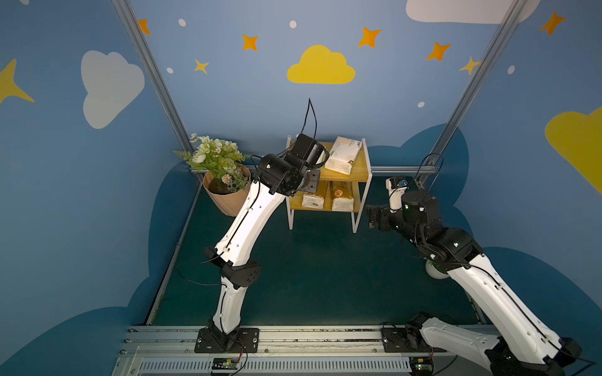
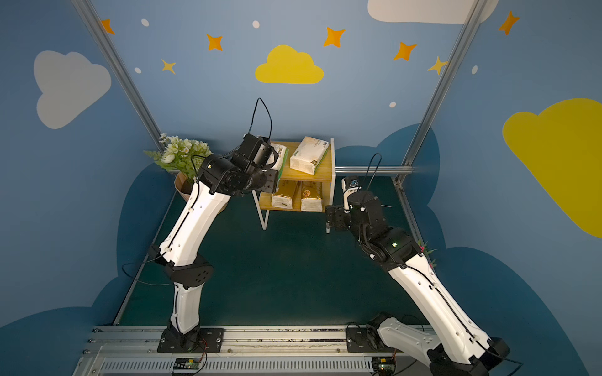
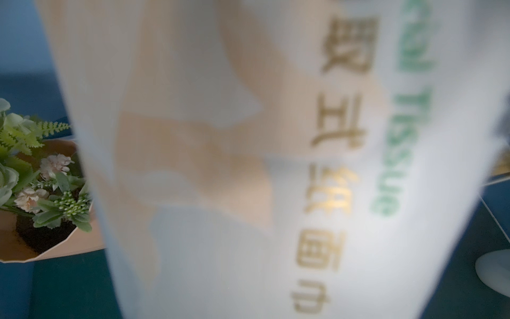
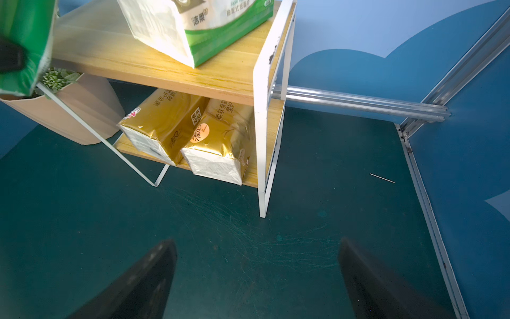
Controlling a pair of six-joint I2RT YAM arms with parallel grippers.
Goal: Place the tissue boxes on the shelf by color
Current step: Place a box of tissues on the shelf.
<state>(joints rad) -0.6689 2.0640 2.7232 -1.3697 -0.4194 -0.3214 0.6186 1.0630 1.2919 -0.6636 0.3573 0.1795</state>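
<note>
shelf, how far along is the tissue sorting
Done: two gold packs lie side by side on the lower board of the shelf, and one white pack lies on the top board. In hand: the left hand is shut on the second white pack at the top board's left end. Left: set it down by the first and let go. The right hand is open and empty.

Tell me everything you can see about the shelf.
The shelf is a small upright two-tier rack: yellowish wood-grain boards in a thin white metal frame, standing on the dark green table near the back wall. A cream-white pack lies angled on its top board; two gold packs lie side by side on the lower one. The flowerpot stands close beside it.
</note>
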